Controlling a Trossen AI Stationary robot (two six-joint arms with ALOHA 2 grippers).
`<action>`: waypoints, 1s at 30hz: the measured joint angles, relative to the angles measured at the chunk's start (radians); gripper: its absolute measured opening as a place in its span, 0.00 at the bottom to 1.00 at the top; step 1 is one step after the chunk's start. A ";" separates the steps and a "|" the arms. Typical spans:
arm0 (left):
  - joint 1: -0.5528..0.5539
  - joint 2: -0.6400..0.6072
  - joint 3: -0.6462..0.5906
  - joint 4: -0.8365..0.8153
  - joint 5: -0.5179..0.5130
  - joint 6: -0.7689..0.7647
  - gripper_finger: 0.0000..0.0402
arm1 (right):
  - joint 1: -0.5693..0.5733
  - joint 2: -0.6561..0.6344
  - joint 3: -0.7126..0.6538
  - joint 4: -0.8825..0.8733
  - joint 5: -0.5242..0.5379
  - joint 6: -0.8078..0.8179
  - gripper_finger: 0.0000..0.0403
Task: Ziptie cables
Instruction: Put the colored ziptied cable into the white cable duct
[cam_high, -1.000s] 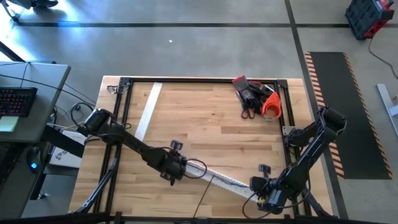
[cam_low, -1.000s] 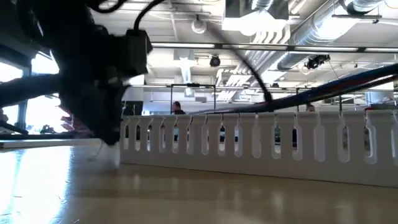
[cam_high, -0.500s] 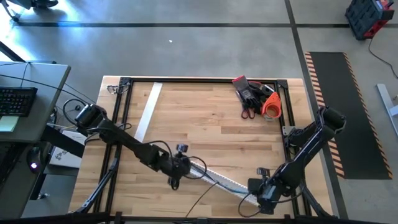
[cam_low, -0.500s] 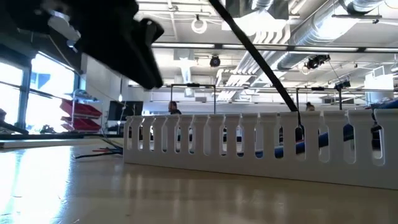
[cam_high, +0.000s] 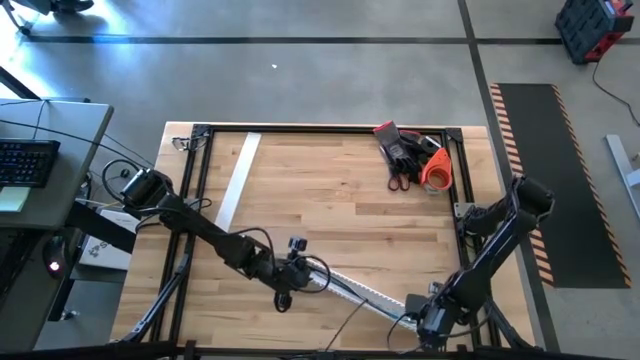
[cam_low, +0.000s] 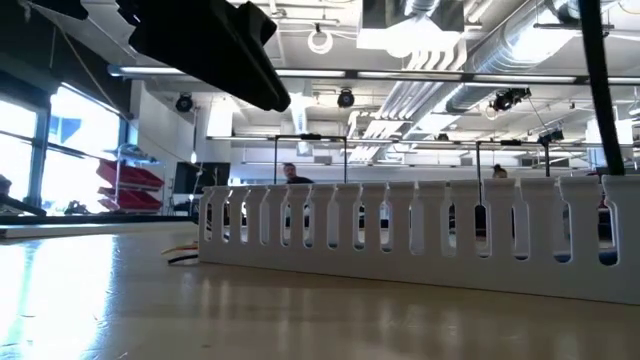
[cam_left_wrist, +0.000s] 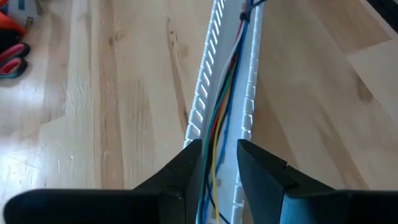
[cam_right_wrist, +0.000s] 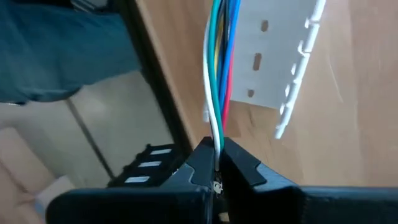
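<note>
The cables (cam_left_wrist: 227, 68) are a bunch of thin red, green, blue, yellow and white wires. They lie inside a white slotted channel (cam_high: 365, 292) that sits slantwise on the table near its front edge. My left gripper (cam_high: 308, 273) hangs over the channel's left end, open, with a finger on either side of the wires (cam_left_wrist: 217, 165). My right gripper (cam_high: 428, 322) is at the channel's right end by the near edge, shut on the cables (cam_right_wrist: 217, 62). In the low view only the channel's slotted wall (cam_low: 400, 225), some wire ends (cam_low: 180, 255) and my left gripper show. My left gripper has the wires running between its fingers (cam_left_wrist: 186, 168); whether they touch, I cannot tell. My right gripper pinches the bunch just past the channel's end (cam_right_wrist: 217, 138) between its two fingertips, which slant down. The wires run straight from the fingertips into the channel (cam_right_wrist: 273, 56).
A second white strip (cam_high: 238, 175) lies at the far left of the table. A heap of red, black and orange tools (cam_high: 410, 155) sits at the far right corner. A black frame (cam_high: 200, 180) rims the table, and a desk with a keyboard (cam_high: 25, 160) stands to its left.
My left gripper has risen from the table at the channel's left end, tipped up toward level and shifted slightly right. My right gripper has moved toward the near edge and rolled. The cables, raised above the channel a second ago, have sunk into it.
</note>
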 joint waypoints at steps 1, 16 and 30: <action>0.000 0.000 0.000 0.004 0.000 0.000 0.21 | 0.003 0.016 0.000 0.000 0.003 -0.004 0.00; -0.018 0.024 0.000 0.019 0.004 -0.002 0.21 | -0.047 0.141 -0.001 -0.029 -0.030 -0.111 0.21; -0.026 0.111 0.001 0.162 0.023 0.010 0.21 | 0.053 0.029 0.014 0.037 0.484 -0.197 0.41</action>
